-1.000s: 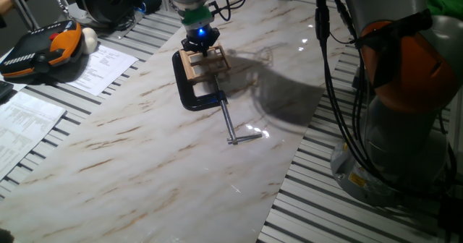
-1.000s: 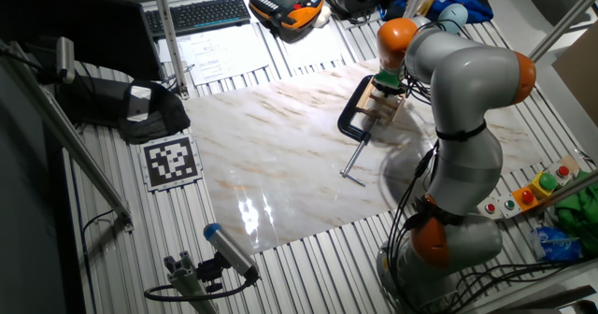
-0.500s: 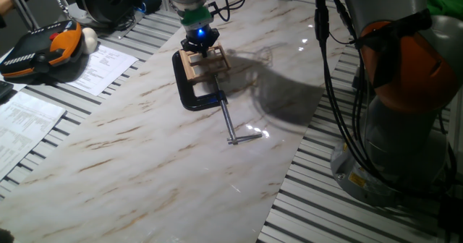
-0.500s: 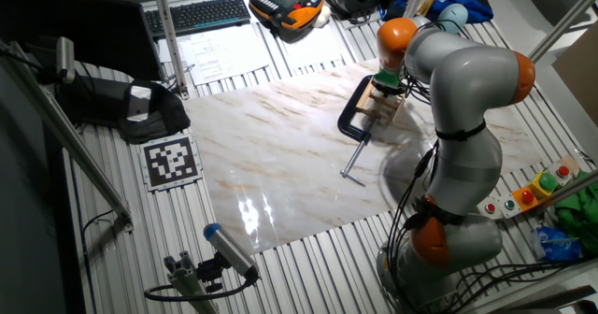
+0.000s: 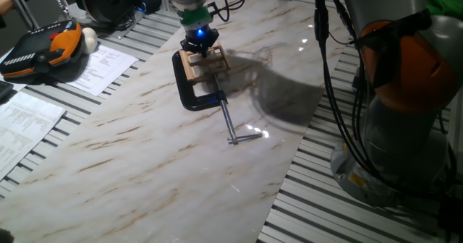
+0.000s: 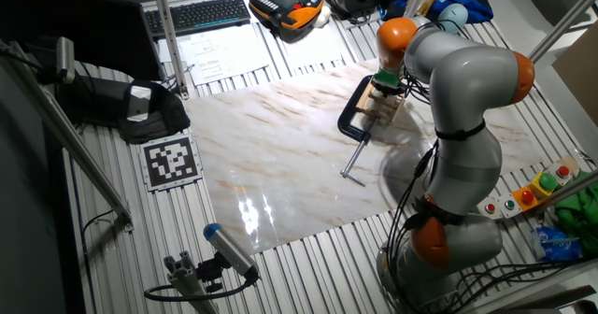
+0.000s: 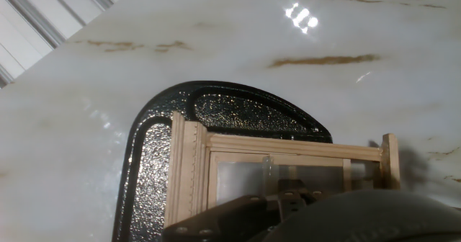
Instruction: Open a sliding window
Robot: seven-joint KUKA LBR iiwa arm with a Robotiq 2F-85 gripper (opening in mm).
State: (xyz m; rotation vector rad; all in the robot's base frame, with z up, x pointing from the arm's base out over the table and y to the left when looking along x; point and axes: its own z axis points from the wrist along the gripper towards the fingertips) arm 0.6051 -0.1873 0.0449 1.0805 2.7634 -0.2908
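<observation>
One window is on the counter, near its far edge in one fixed view, and it is held by one black C-clamp. We see the clamp's curved body just behind the wooden frame in the hand view, and its screw handle lies out along the counter toward the middle.

One gripper sits directly on top of the window. Its fingers are closed, but we cannot tell whether there is a bar between them: in the fixed views the hand covers the contact, and in the hand view the lower edge is blocked by dark hardware.

Progress, as we judge it:
1. Reach: done. The gripper is at the window and appears to touch its upper part.
2. Slide: not confirmed. In the hand view we see thin bars inside the frame, but we cannot tell how far the sash sits from its closed position.
3. Release and retreat: not yet done.

Count of things:
- Window: one.
- C-clamp: one.
- Arm: one.
- Off the counter: one orange-and-black pendant, one keyboard, one printed marker tag, and several paper sheets.
</observation>
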